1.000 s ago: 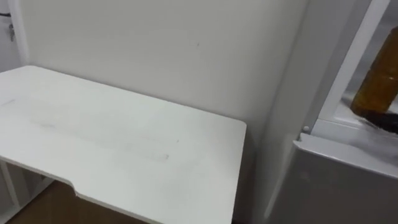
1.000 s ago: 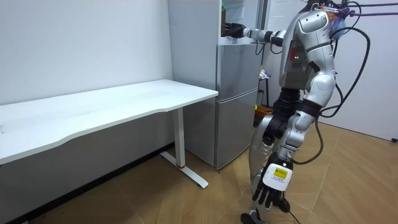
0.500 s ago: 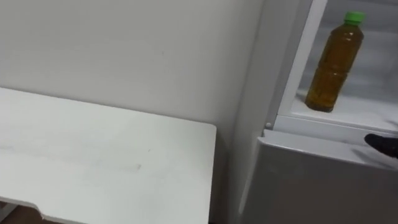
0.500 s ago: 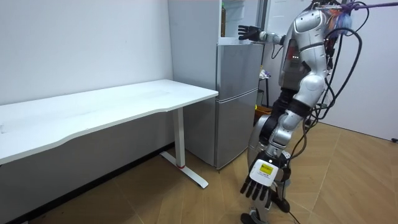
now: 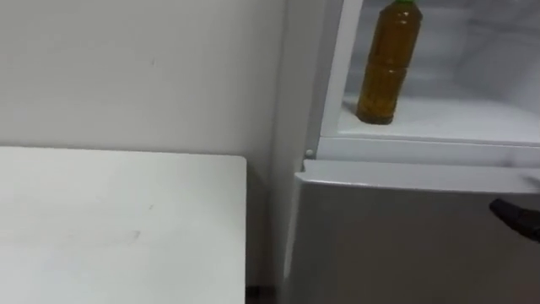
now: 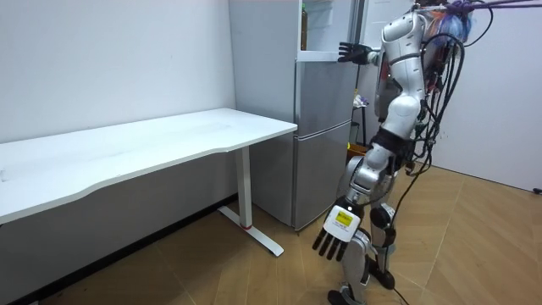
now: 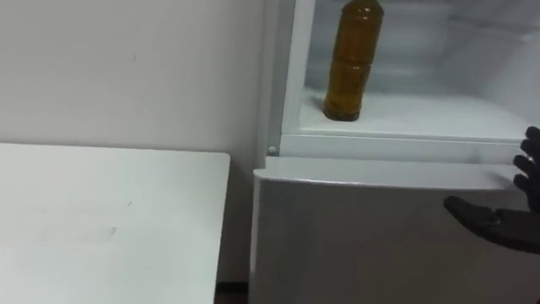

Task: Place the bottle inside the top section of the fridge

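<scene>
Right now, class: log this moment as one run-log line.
bottle: upright in upper fridge, unheld | right hand: open, empty, by fridge | left hand: open, hanging low | placement: done

silver-grey shell, dark joints, black right robot hand [image 6: 350, 53], dark cables

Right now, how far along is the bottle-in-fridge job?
Done: the bottle stands upright on the upper fridge shelf, untouched. In hand: nothing; the right hand is open before the fridge, the left hand hangs open. Left: probably only closing the fridge.
</scene>
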